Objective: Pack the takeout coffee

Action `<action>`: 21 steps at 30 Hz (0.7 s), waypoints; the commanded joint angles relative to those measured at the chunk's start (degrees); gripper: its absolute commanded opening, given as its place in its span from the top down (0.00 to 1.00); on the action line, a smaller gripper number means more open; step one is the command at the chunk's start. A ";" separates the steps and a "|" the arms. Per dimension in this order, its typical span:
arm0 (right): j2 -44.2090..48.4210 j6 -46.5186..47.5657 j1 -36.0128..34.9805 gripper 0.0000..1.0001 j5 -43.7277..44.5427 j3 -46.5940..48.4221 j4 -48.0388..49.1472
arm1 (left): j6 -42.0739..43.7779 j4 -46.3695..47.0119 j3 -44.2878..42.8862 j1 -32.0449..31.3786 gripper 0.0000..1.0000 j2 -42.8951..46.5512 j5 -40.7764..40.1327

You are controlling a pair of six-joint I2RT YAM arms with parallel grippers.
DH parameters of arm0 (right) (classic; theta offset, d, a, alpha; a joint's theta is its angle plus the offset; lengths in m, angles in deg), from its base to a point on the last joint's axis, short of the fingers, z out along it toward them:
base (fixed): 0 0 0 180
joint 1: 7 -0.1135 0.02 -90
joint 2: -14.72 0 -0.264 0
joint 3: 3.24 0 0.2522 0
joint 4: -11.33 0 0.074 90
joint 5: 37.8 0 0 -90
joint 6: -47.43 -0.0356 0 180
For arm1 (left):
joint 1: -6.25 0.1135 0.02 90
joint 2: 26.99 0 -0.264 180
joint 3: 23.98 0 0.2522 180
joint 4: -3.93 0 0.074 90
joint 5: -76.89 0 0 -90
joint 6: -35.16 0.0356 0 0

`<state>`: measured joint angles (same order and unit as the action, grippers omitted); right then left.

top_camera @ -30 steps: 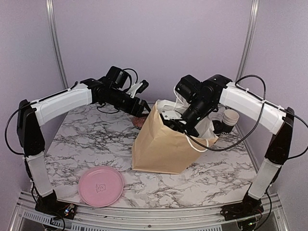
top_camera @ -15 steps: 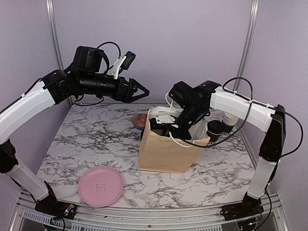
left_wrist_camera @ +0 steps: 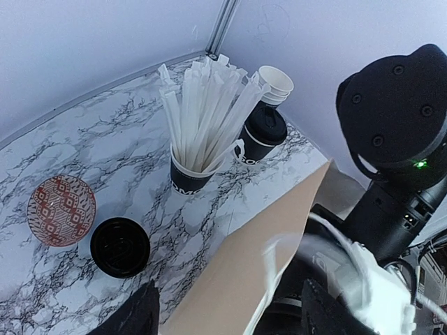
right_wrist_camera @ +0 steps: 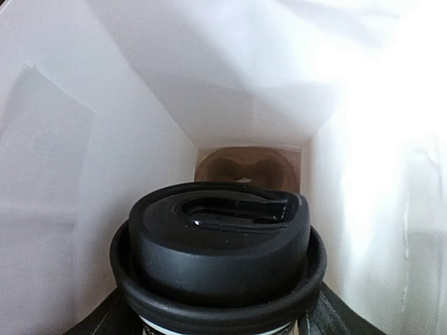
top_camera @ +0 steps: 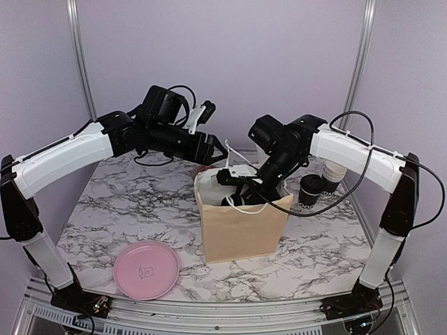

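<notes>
Coffee (right_wrist_camera: 220, 258), lidded, hangs inside the bag (top_camera: 244, 230). Your right gripper (right_wrist_camera: 213, 319) is clamped on its sides just under the lid, one finger on each side. Below it, at the bag's bottom, you see the pulp carrier (right_wrist_camera: 248, 166); cup and carrier are apart. Bag stands upright at the middle of the table (top_camera: 126, 209), mouth open, white lining.

Your left gripper (top_camera: 218, 149) hovers at the bag's far rim with its fingers spread apart. The rim shows between them from above. Whether it touches the paper you cannot tell.

Second coffee (top_camera: 309, 190), lid on, stands on the table right of the bag, just beside a stack of empty cups (left_wrist_camera: 276, 80). Near them is the straw cup (left_wrist_camera: 190, 180), upright. Farther left a black lid (left_wrist_camera: 120, 246) lies flat, just beside a patterned dish (left_wrist_camera: 61, 209). Pink plate (top_camera: 147, 270) sits at the near left edge, well apart from the bag.
</notes>
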<state>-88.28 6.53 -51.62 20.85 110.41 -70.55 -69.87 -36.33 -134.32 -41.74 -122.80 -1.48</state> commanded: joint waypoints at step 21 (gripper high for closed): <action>3.23 -2.14 9.73 0.60 -29.82 23.15 -0.13 | 10.13 -5.15 -10.01 2.03 0.19 7.81 -7.18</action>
<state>-84.28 9.05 -45.17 0.37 129.65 -74.24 -65.13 -40.49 -139.96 -40.06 -120.46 -9.61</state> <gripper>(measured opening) 0.674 0.795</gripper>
